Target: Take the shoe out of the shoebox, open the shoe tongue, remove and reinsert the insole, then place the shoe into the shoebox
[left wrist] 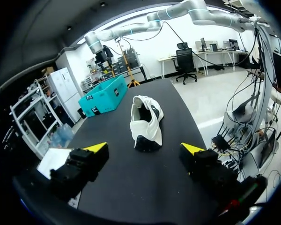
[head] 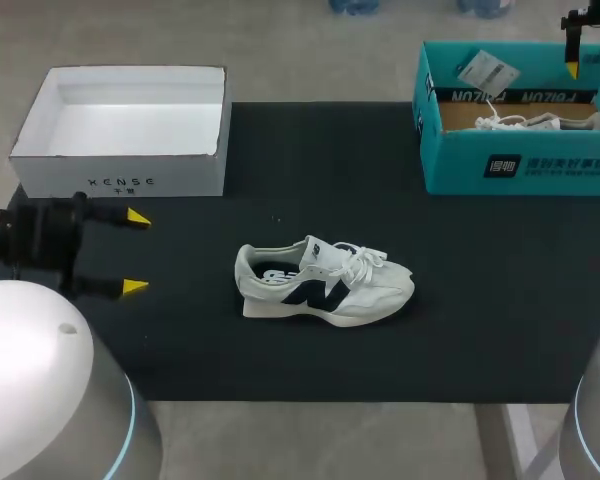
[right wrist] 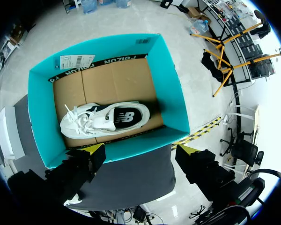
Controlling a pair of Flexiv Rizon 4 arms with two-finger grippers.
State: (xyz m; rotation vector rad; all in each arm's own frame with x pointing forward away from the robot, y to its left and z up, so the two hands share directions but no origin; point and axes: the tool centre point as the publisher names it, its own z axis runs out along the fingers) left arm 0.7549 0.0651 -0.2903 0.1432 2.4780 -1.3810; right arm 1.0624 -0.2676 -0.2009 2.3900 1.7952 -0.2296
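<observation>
Head view: the shoe [head: 325, 283] stands on its sole mid-worktop, so I judge the take-out step done and the tongue next. My left claw [head: 132, 252] sits off the shoe's heel end, well apart from it, spread wide and holding nothing. The white box [head: 125, 130] is beyond the heel and the teal shoebox [head: 520, 165] beyond the toe, both well clear of the shoe. My right claw [head: 572, 60] hangs over the teal shoebox. From here I cannot tell its opening.

Left wrist view: the shoe [left wrist: 146, 119] is straight ahead of the left claw [left wrist: 144, 148], heel towards me and opening up. I would close in to pin the heel.

Right wrist view: the right claw [right wrist: 140, 150] is wide open and empty above the teal shoebox [right wrist: 175, 103], where a second shoe [right wrist: 107, 118] lies on the cardboard floor. It must travel to the shoe's laces to lift the tongue.

The worktop [head: 480, 310] is matte black and flat. It should grip the sole fairly well.
</observation>
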